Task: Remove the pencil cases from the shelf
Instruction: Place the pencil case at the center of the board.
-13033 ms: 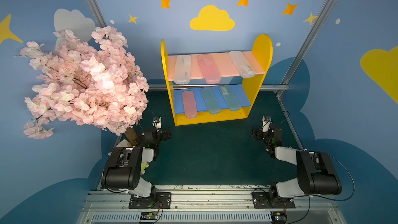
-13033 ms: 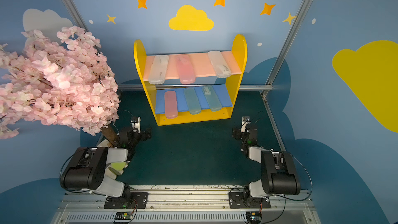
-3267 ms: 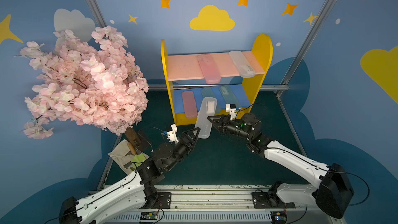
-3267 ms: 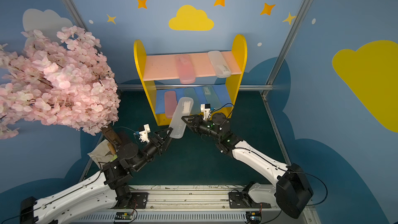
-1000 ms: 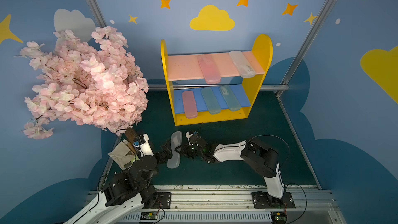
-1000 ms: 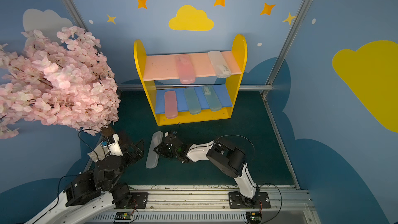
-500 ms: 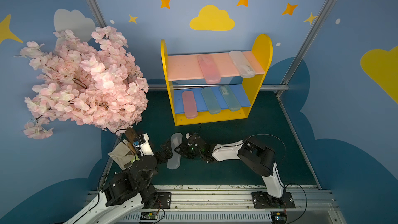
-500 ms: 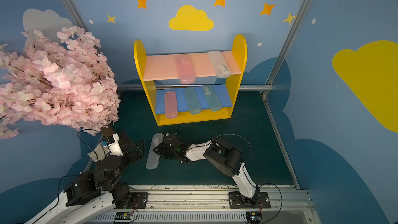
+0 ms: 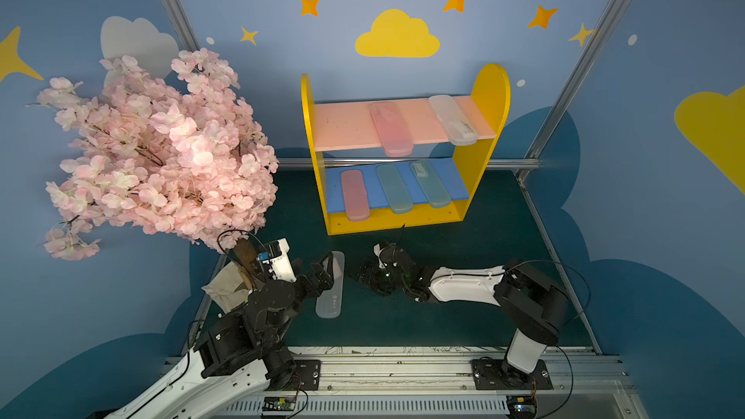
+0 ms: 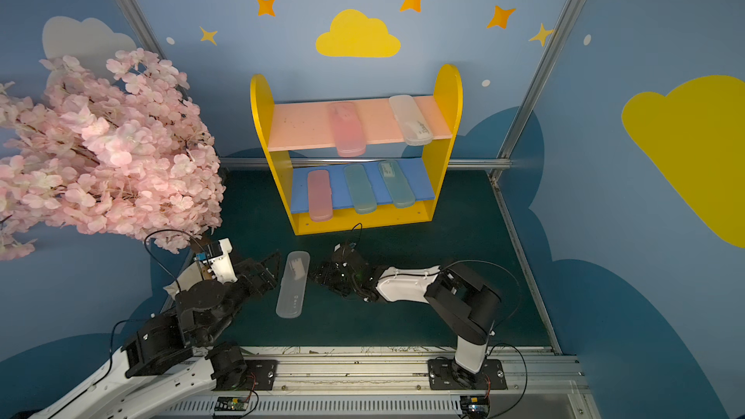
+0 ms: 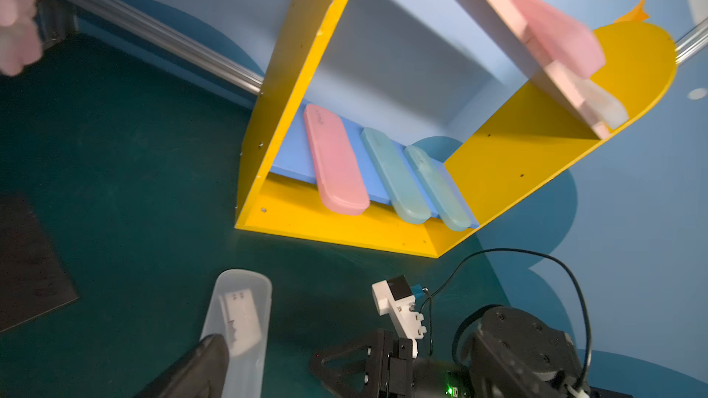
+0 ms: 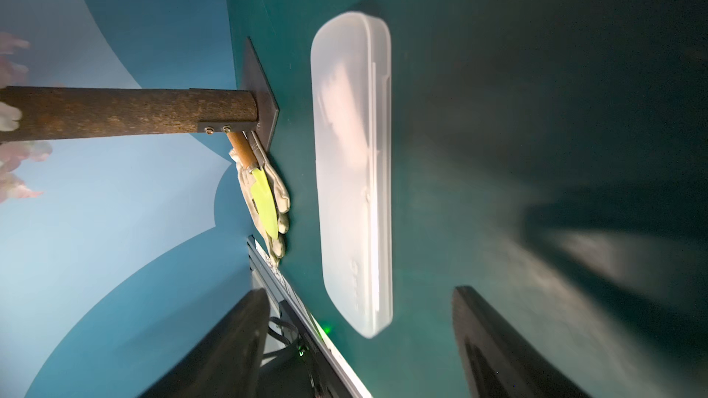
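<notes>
On the dark green mat (image 9: 463, 243), close to the arms' bases, a frosted clear, round-ended plastic pencil case (image 10: 292, 284) lies flat, a white insert showing through it, its length running toward the shelf. The left gripper (image 10: 271, 268) is held well above the case's left edge with its jaws spread wide, holding nothing. In the left wrist view one black finger (image 11: 191, 365) overlaps the case's near end but does not touch it. The right gripper (image 10: 318, 274) faces the case from the other side, near it but apart. Its two black fingers (image 12: 230, 342) stand well apart and grip nothing.

Farther back stands the small two-tier shelf with yellow round-topped side panels (image 9: 490, 90). Its blue lower board (image 9: 455, 187) carries a pink translucent case (image 9: 354, 195) and two pale teal cases (image 9: 394, 189) (image 9: 429, 183) side by side, their near ends overhanging the front edge. The pink upper board (image 9: 342, 126) holds a second pink case (image 9: 391, 128) near the middle and a second frosted clear case (image 9: 453, 119) toward the right end.
</notes>
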